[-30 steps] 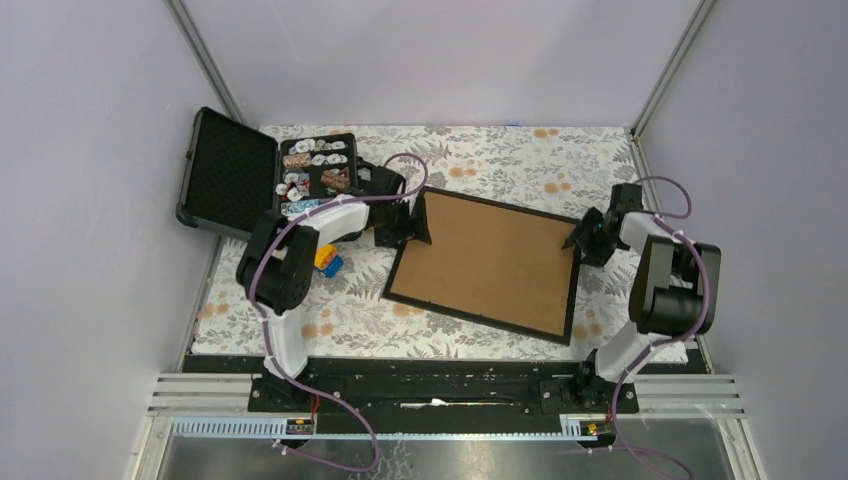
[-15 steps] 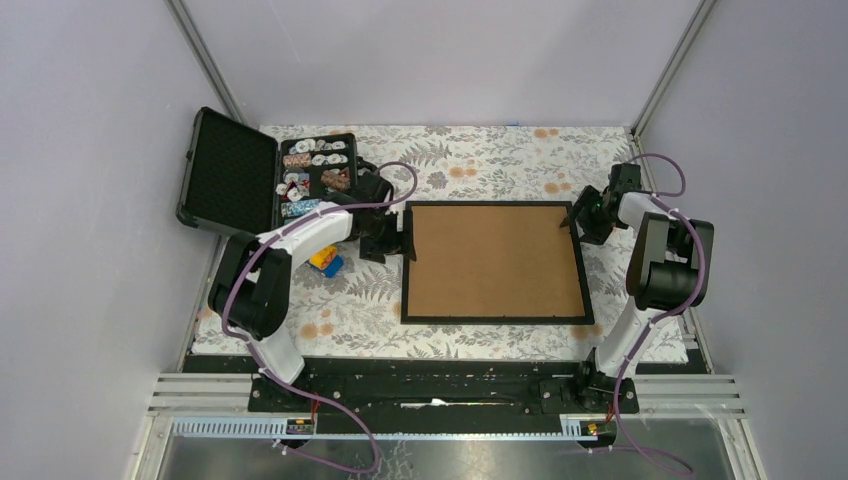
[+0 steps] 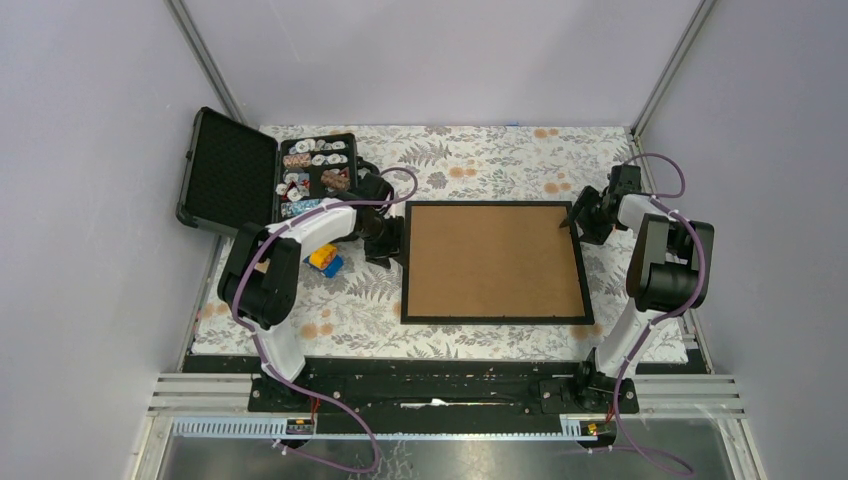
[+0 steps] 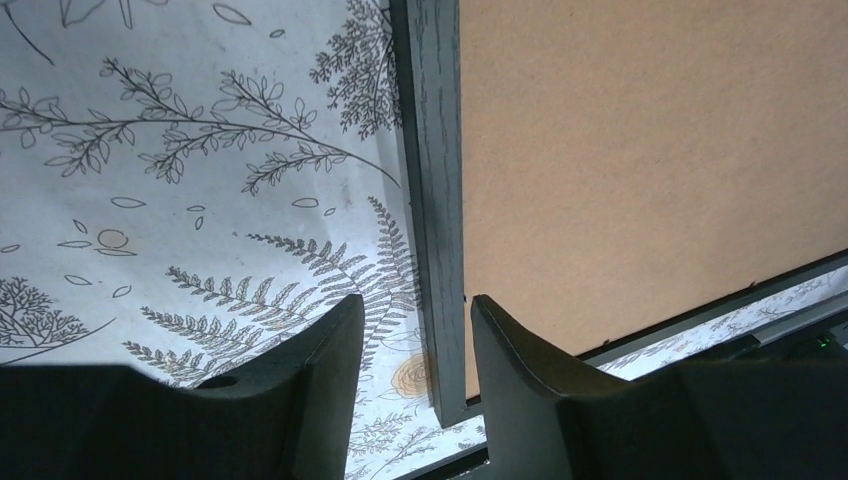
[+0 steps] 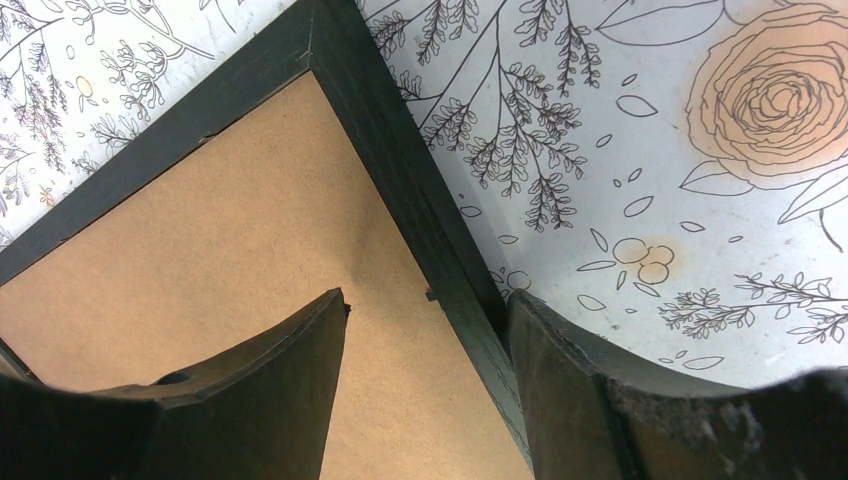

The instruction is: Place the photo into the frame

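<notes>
With left gripper [image 4: 415,300] and right gripper [image 5: 425,298] parted astride side mouldings of the picture frame [image 3: 495,262], lift straight up; avoid dragging it toward the near edge of the tabletop [image 3: 480,160].

The table [image 3: 500,160] is covered by a pale cloth [image 4: 150,150] printed with grey ferns and orange flowers. At the far left stands an open black case [image 3: 232,170], its foam-lined lid tilted back to the left and its compartments filled with small mixed pieces [image 3: 315,170]. On the near side of the case lies a small yellow-and-blue object [image 3: 325,261].
</notes>
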Tool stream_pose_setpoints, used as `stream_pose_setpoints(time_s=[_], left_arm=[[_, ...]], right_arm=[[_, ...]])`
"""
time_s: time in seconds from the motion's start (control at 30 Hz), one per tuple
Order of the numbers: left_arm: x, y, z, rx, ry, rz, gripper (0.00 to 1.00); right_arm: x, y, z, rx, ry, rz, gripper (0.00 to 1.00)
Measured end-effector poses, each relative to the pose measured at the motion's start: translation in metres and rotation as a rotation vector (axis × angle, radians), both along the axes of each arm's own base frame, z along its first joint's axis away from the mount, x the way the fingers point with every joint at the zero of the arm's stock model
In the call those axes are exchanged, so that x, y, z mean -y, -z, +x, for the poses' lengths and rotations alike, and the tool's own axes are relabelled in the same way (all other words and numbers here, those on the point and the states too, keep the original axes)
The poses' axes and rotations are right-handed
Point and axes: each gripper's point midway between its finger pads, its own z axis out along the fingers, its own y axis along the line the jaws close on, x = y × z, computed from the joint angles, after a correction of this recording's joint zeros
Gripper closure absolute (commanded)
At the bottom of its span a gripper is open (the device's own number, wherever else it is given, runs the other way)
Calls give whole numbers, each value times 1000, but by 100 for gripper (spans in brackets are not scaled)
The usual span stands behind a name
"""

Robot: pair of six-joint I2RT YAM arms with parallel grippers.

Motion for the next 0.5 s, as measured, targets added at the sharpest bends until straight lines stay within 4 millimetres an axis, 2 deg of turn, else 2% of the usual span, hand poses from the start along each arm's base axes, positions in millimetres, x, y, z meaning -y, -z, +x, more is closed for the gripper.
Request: stream_pose_setpoints(time_s=[0.27,0.5], left_arm=[[-3,13,-17,-45,8,18,55],[-1,19,-23,-62,18,29,55]], right_arm=[[-1,-1,1,8,-7,4,34],[-1,0,1,9,-10,3,34]])
